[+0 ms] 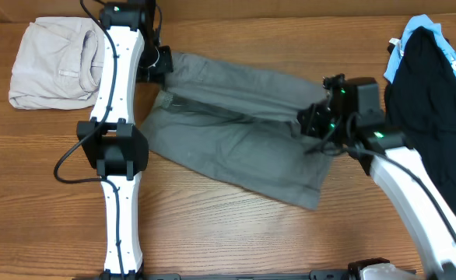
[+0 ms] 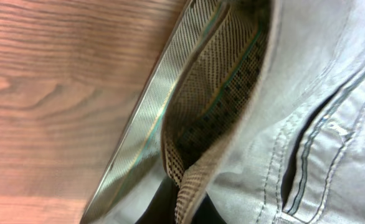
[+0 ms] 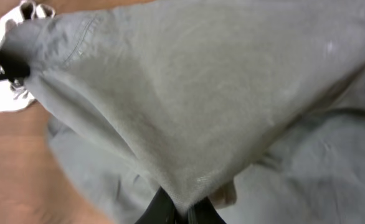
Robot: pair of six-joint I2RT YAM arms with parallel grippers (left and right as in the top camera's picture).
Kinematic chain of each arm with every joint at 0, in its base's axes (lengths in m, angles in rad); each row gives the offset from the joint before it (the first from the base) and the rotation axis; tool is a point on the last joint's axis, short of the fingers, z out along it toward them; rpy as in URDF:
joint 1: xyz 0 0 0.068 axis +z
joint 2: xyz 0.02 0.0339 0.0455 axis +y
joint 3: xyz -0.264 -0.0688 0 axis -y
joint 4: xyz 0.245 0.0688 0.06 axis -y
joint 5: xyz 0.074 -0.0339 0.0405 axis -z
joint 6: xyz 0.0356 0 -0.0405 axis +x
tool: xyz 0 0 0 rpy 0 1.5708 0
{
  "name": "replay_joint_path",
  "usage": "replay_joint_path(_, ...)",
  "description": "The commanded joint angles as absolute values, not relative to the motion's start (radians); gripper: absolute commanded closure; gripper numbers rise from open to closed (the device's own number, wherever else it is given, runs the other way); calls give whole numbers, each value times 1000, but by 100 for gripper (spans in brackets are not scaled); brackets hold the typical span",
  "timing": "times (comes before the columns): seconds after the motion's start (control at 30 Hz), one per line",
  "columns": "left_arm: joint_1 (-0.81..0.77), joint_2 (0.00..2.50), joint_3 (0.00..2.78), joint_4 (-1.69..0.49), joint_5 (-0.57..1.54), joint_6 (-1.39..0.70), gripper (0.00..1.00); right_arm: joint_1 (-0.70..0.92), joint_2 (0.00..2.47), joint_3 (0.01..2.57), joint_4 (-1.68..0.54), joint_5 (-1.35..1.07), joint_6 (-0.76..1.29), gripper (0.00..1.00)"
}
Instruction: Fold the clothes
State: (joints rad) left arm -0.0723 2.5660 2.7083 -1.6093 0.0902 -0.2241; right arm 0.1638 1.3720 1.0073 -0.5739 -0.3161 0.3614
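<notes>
The grey shorts (image 1: 236, 140) stretch between 2 pincers: the left pincer (image 1: 156, 66) grips their far-left corner, the right pincer (image 1: 310, 120) their right edge.

Bare table (image 1: 236, 241) lies open along the near side of the shorts (image 1: 236, 140). Left of the shorts the left arm (image 1: 117, 132) bars the way, the beige garment (image 1: 53, 62) beyond it; right of the shorts lies the black garment (image 1: 434, 101).

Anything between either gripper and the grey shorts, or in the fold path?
Nothing visible. The left gripper pinches the grey shorts at the waistband, and the right gripper pinches the opposite end. The beige garment and the black garment lie apart at either side.
</notes>
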Motion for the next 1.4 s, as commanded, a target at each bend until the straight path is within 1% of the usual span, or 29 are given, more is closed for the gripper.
replay_joint_path(0.0, -67, 2423, 2767, -1649, 76, -153, 96, 153, 1251, 1035, -667, -297, 357, 96)
replay_joint_path(0.1, -67, 2354, 2767, -1690, 68, -152, 96, 153, 1150, 1035, -802, -292, 371, 96)
replay_joint_path(0.23, -71, 2275, 2767, -1690, 75, -141, 96, 153, 1016, 1035, -947, -270, 429, 96)
replay_joint_path(0.33, -82, 2233, 2767, -1680, 67, -142, 96, 153, 939, 1035, -1005, -236, 476, 96)
replay_joint_path(0.43, -96, 2231, 2767, -1634, 68, -142, 96, 153, 909, 1035, -987, -157, 488, 96)
replay_joint_path(0.53, -108, 2254, 2764, -1575, 68, -147, 96, 153, 933, 1034, -924, -54, 488, 96)
replay_joint_path(0.63, -125, 2294, 2763, -1493, 68, -165, 96, 153, 1006, 1034, -836, 57, 488, 96)
replay_joint_path(0.73, -149, 2347, 2763, -1401, 68, -165, 96, 153, 1114, 1035, -722, 143, 488, 96)
replay_joint_path(1.0, -214, 2505, 2763, -1166, 68, -165, 96, 128, 1430, 1035, -389, 273, 487, 96)
replay_joint_path(1.1, -228, 2553, 2763, -1076, 62, -190, 96, 109, 1510, 1035, -242, 274, 457, 96)
replay_joint_path(1.17, -237, 2579, 2763, -989, 21, -214, 96, 96, 1554, 1035, -112, 283, 412, 96)
replay_joint_path(1.2, -242, 2591, 2763, -920, -1, -230, 96, 86, 1579, 1035, -28, 292, 395, 96)
replay_joint_path(1.23, -245, 2599, 2763, -851, -7, -241, 94, 76, 1600, 1035, 45, 306, 389, 92)
replay_joint_path(1.27, -247, 2609, 2763, -780, -6, -245, 76, 65, 1619, 1035, 116, 324, 389, 87)
replay_joint_path(1.3, -250, 2611, 2763, -714, -2, -248, 37, 54, 1636, 1035, 184, 335, 389, 66)
replay_joint_path(1.33, -252, 2611, 2763, -668, -1, -249, 5, 43, 1647, 1035, 243, 340, 390, 35)
replay_joint_path(1.37, -255, 2607, 2763, -629, -1, -251, 0, 31, 1650, 1035, 296, 339, 392, 0)
